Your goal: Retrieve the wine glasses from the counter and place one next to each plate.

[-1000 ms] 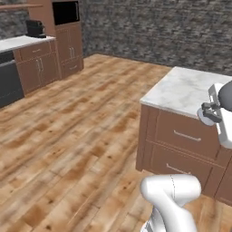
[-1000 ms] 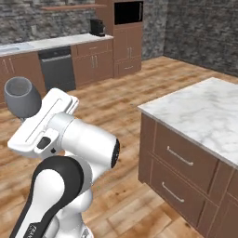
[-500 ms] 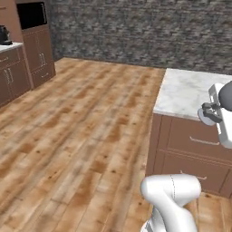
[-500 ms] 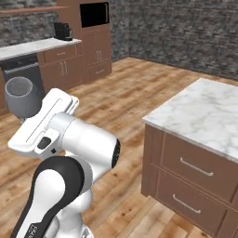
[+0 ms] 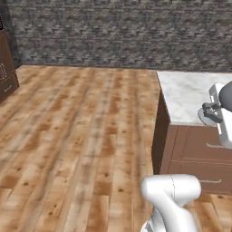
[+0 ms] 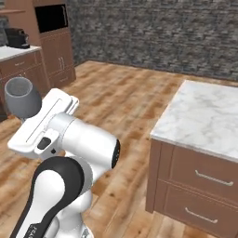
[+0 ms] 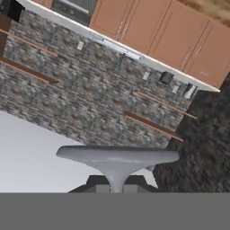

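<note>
No text can be read.

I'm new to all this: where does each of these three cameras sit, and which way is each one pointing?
Left base view: behind the arm on its left, facing the wood floor and stone wall; the white arm rises lower right.
Right base view: behind on the right, facing the marble island; the arm's elbow is lower left, and the wine glass is held high.
Hand view: on the hand, rolled over, looking along the gripper past the glass's foot.
Shared: both base views show the island, floor and stone wall.
</note>
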